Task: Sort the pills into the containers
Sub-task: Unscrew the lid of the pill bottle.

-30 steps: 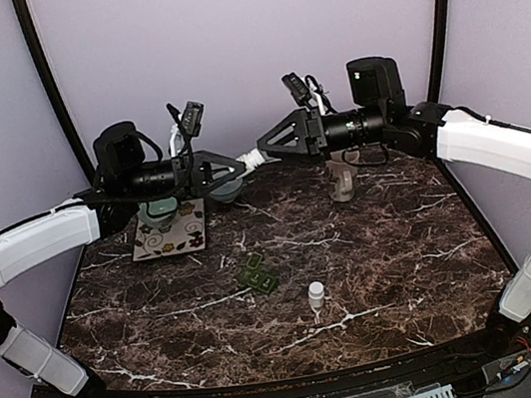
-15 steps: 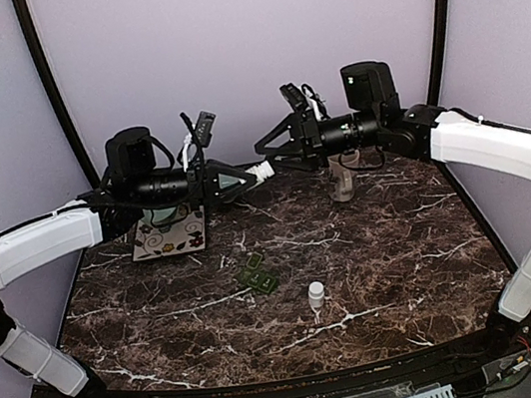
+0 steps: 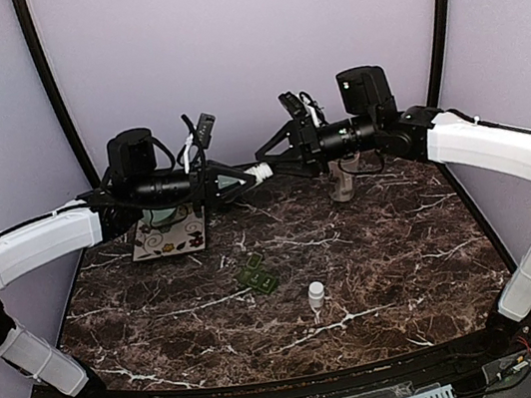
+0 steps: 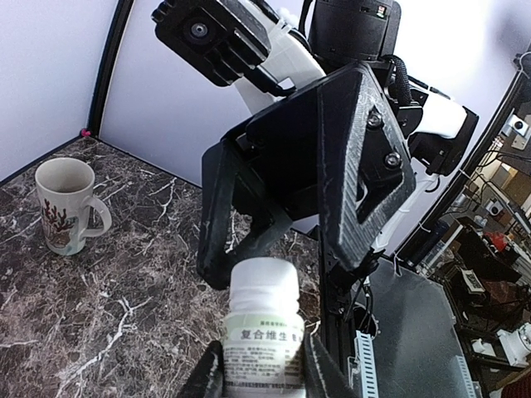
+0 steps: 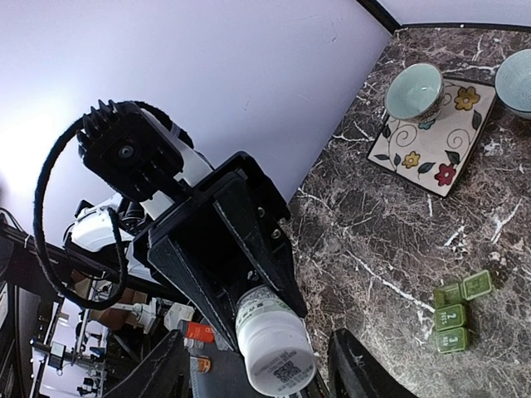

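My left gripper [image 3: 247, 176] is shut on a white pill bottle [image 3: 259, 172] and holds it level, high above the back of the table, cap pointing right. In the left wrist view the fingers [image 4: 319, 371] clamp the labelled bottle [image 4: 264, 332]. My right gripper [image 3: 263, 153] faces it, open, with its jaws either side of the bottle's end and not touching it. In the right wrist view the bottle [image 5: 274, 344] sits between my wide-apart fingers [image 5: 357, 365]. The dark green pill box [image 3: 257, 275] lies mid-table with some lids up, and it also shows in the right wrist view [image 5: 459, 311].
A small white bottle [image 3: 316, 297] stands in front of the pill box. A cream mug [image 3: 342, 183] stands at the back right. A floral tile [image 3: 170, 232] with a teal bowl [image 3: 159, 214] lies at the back left; a second bowl [image 5: 514, 81] shows beside it.
Both wrists have rolled while the bottle stayed between them. My right gripper has moved a little down, and its open jaws still flank the bottle's end.
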Motion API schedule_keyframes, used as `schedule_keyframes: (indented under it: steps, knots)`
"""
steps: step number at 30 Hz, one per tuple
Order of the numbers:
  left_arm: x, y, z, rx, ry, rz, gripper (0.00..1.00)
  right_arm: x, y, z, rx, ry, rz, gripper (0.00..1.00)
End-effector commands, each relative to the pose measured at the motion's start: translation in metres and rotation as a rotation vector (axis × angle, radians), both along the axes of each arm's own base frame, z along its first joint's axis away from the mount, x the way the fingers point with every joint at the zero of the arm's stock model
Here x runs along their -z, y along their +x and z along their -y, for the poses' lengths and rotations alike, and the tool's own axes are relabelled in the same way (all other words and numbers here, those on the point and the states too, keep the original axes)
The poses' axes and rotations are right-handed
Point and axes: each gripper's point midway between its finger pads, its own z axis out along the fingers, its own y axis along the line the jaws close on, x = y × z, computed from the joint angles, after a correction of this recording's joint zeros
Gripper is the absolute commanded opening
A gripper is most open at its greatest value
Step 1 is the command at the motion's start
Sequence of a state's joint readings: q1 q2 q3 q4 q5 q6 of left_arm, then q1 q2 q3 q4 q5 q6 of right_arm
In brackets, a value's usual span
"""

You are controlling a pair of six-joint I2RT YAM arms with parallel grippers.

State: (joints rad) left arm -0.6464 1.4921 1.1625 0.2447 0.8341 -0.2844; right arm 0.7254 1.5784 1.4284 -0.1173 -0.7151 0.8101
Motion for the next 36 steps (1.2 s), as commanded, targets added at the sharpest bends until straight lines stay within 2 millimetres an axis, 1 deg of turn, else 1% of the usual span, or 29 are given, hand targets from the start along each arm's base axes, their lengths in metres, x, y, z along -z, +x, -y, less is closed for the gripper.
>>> schedule_keyframes:
  steps: [1, 2, 3, 10, 16, 19, 24, 26, 28, 30, 34, 36]
  knots:
    - [-0.030, -0.005, -0.002, -0.001, -0.036, 0.084, 0.00, -0.010, 0.000, -0.002, -0.018, 0.025, 0.022, 0.56]
    - [-0.031, -0.004, -0.002, 0.000, -0.036, 0.086, 0.00, 0.000, 0.003, -0.006, -0.021, 0.010, 0.005, 0.56]
    - [-0.030, -0.004, -0.001, 0.000, -0.035, 0.085, 0.00, 0.002, 0.004, -0.006, -0.021, 0.007, 0.000, 0.55]
    - [-0.032, -0.001, 0.001, 0.000, -0.036, 0.096, 0.00, 0.007, 0.005, -0.009, -0.030, 0.003, -0.013, 0.52]
    - [-0.027, 0.001, 0.002, 0.003, -0.024, 0.085, 0.00, 0.002, 0.005, -0.009, -0.032, 0.013, -0.005, 0.50]
    - [-0.024, 0.001, 0.003, 0.004, -0.019, 0.081, 0.00, 0.001, 0.005, -0.010, -0.034, 0.015, -0.004, 0.47]
    - [-0.020, 0.002, 0.002, 0.000, -0.009, 0.080, 0.00, -0.002, 0.004, -0.010, -0.038, 0.021, -0.003, 0.31]
    - [-0.019, 0.002, 0.002, -0.006, -0.006, 0.081, 0.00, -0.003, 0.004, -0.009, -0.039, 0.024, -0.001, 0.22]
    - [-0.018, 0.002, 0.001, -0.009, -0.005, 0.082, 0.00, -0.004, 0.003, -0.010, -0.045, 0.026, -0.001, 0.09]
    - [-0.019, 0.003, 0.001, -0.012, -0.007, 0.080, 0.00, -0.003, 0.002, -0.010, -0.051, 0.026, 0.000, 0.00]
    - [-0.023, 0.000, 0.002, 0.011, -0.031, 0.057, 0.00, -0.003, -0.002, -0.008, -0.069, 0.018, 0.027, 0.00]
    - [-0.028, -0.001, 0.003, 0.028, -0.053, 0.043, 0.00, -0.006, -0.004, -0.007, -0.084, 0.017, 0.074, 0.00]
